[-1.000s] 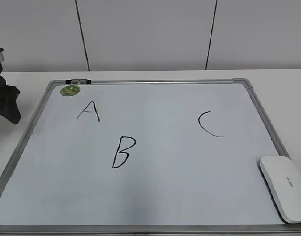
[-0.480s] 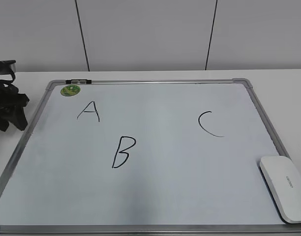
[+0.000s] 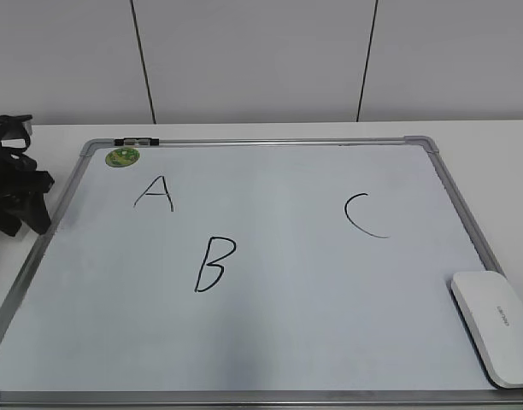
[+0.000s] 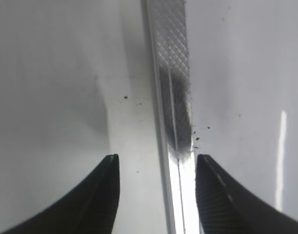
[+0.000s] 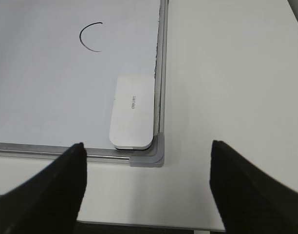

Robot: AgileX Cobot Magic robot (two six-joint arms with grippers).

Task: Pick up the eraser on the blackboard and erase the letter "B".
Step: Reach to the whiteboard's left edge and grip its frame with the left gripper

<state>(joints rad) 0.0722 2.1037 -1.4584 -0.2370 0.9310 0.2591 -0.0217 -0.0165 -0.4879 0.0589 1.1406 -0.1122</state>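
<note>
- eraser point(image 3: 496, 326) lies flat in the near right corner of the blackboard point(image 3: 270, 342), just inside the silver frame and touching or nearly touching its right edge.
- its long axis runs near to far, roughly along the right frame rail; the right wrist view shows the eraser point(image 5: 132, 118) with its short near end just beside the grey corner piece point(image 5: 154, 155).
- letter "B" point(image 3: 214, 264) sits left of the board's middle, well apart from the eraser, with the "a" point(image 3: 155, 193) farther back on the left and the "c" point(image 3: 364, 214) on the right.
- right gripper point(image 5: 148, 187) has its fingers spread wide and holds nothing; it hangs off the near right corner, so the eraser lies ahead of it, slightly left of the midline between the fingers.
- left gripper point(image 4: 156, 192) is also parted and empty, straddling the board's left frame rail point(image 4: 171, 97); in the exterior view the left gripper point(image 3: 14, 192) stands at the far left edge, well apart from the eraser.
- judgement: the right arm is clearly the nearer one, and a grasp across the eraser's short width would suit its lie.
- green magnet point(image 3: 122, 157) rests in the far left corner, clear of the likely path.
</note>
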